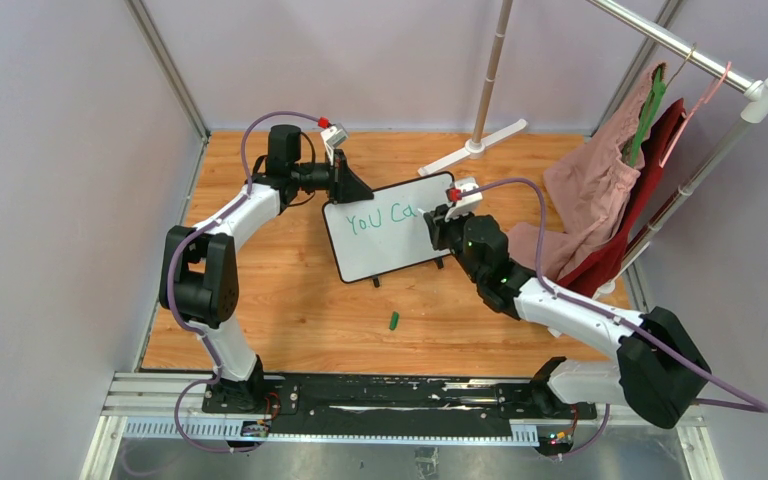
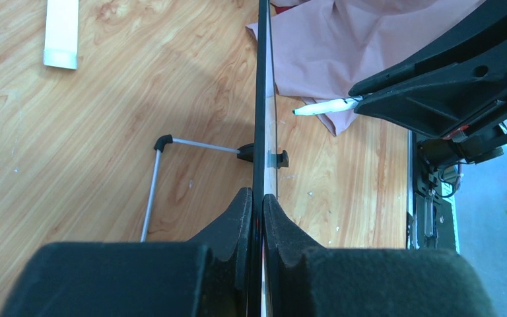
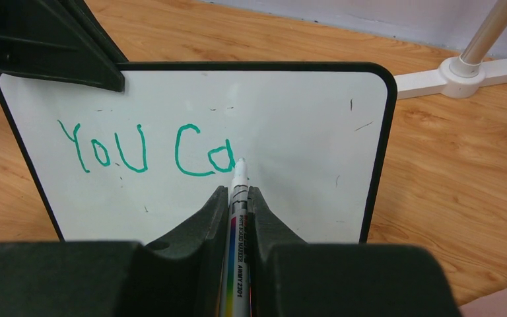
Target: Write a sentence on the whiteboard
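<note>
The whiteboard (image 3: 290, 198) is standing tilted on its feet at the middle of the table (image 1: 290, 300), its face turned toward the right arm. The sentence (image 3: 135, 158) is reading "You Ca" in green along the upper line so far, so I am judging the job under halfway done. The marker (image 3: 239, 218) is resting its tip on the board just at the tail of the "a". The right gripper (image 3: 237, 193) is pinching the marker barrel between its jaws. The left gripper (image 2: 262, 198) is pressed together on the board's top edge, near the corner on its own side, steadying it. What is worrying me: pushing the tip too hard could be tipping the board back or twisting it in that thin edge pinch, smearing the letters. The barrel could also be sliding in the jaws, lifting the tip and breaking a stroke. Room on this line is running short, so crowding the right border is a risk. The pink cloth (image 1: 590, 190) is hanging near the right arm and could snag it.
</note>
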Robot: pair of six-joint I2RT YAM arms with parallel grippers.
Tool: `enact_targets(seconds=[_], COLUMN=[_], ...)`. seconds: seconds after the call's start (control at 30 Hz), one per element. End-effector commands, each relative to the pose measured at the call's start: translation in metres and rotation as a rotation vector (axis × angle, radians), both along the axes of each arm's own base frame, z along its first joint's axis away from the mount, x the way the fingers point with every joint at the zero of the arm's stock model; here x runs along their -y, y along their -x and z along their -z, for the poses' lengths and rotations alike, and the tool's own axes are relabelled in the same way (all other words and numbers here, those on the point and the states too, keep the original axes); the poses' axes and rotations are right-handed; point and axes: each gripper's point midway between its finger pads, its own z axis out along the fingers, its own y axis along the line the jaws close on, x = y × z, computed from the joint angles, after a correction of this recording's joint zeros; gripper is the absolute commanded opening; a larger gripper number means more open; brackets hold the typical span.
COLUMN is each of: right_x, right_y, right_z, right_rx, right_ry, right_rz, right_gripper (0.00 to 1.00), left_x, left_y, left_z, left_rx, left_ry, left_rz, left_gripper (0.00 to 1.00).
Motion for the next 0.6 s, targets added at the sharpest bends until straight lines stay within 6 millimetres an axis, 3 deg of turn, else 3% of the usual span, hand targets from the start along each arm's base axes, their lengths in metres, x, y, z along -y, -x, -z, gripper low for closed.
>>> enact_targets(seconds=[0.0,0.57], right_x=[0.0,-0.008], right_y=[-0.008,-0.023], right_z=[-0.02,-0.021], right_rx=[0.04,0.044], right_ry=[-0.037,-0.037], right_rz=[0.01,0.022], right_gripper=[0.0,0.0], left_x=[0.001,0.002], left_y=[0.009,0.009], left_z=[-0.001,-0.001], left_rx=[-0.01,-0.006], left_ry=[-0.001,-0.002], left_rz=[0.009,0.01], left_gripper=[0.0,0.0])
